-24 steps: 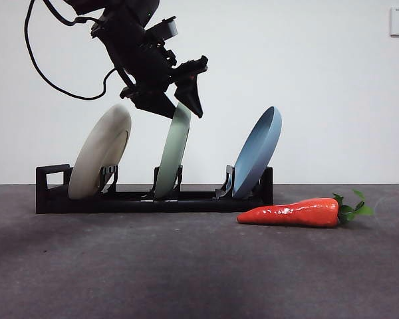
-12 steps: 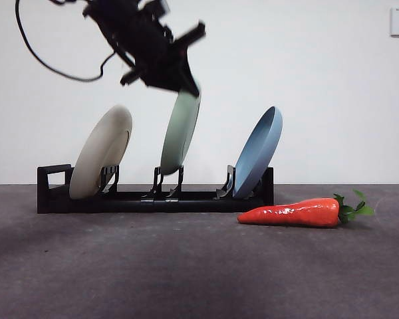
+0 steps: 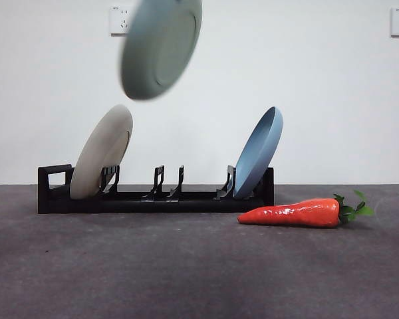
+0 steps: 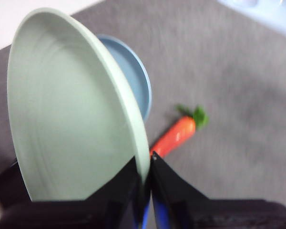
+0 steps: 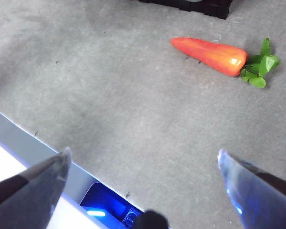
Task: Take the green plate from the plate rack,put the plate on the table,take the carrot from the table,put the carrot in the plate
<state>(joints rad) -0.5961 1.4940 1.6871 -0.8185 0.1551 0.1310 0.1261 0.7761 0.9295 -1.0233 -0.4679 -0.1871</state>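
Your left gripper has its two black jaws pinched together on the rim of the green plate, a round, shallow, matte sage disc with a raised lip and faint concentric rings on its face. In the front view that green plate hangs high in the air, tilted and motion-blurred, well above the plate rack and touching nothing below; the arm carrying it is out of that picture. The rack is a long, low piece of black plastic with upright prongs and a rectangular loop handle at one end. You have two plates left in it: one cream-beige plate leaning at the handle end and one blue plate leaning at the other end, with the middle prongs bare between them. One carrot, glossy orange-red, tapered to a point with bright green leaves at its thick end, lies flat on the table just in front of the rack's blue-plate end. The table is dark grey, matte and slightly mottled. Your right gripper hovers over bare table with its jaws wide apart, holding nothing; the jaws look translucent there, probably from blur. The carrot lies well apart from it.
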